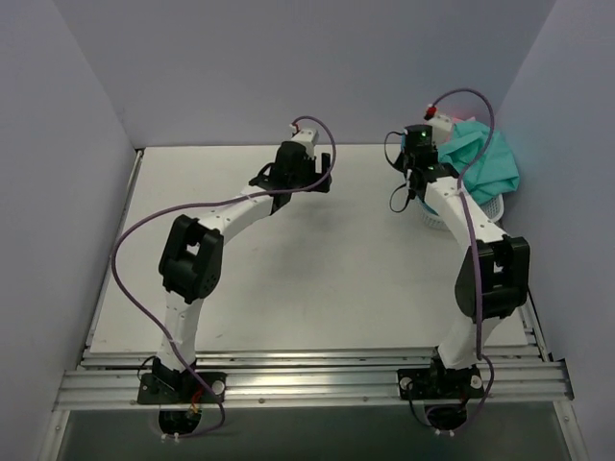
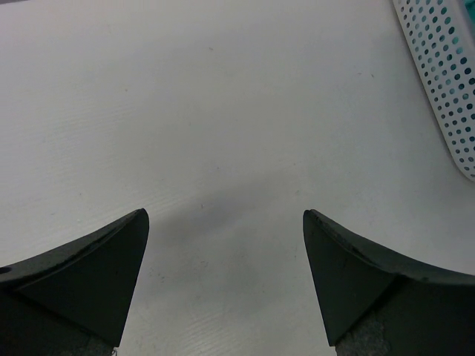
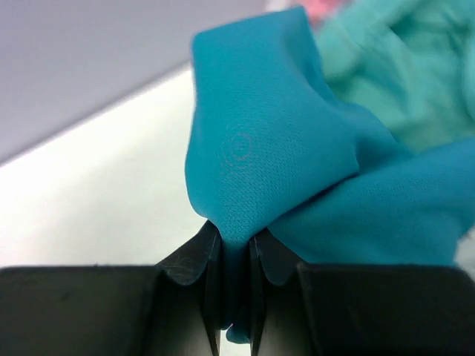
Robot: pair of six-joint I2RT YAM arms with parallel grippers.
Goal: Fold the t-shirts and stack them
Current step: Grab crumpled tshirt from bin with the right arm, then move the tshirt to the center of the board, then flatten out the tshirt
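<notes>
My right gripper (image 3: 236,237) is shut on a fold of the deep teal-blue t-shirt (image 3: 274,148), which bulges up from between its jaws. In the top view this gripper (image 1: 415,182) sits at the white basket's left rim, with the teal-blue cloth mostly hidden under it. A mint-green t-shirt (image 1: 480,156) (image 3: 393,67) is heaped in the basket, with a bit of pink cloth (image 1: 469,106) behind it. My left gripper (image 2: 225,222) is open and empty over bare table; in the top view it (image 1: 322,182) is at the middle back.
The white perforated basket (image 1: 488,207) stands at the back right against the wall; its corner shows in the left wrist view (image 2: 445,67). Grey walls close the table (image 1: 317,279) on three sides. Metal rails (image 1: 307,375) run along the near edge.
</notes>
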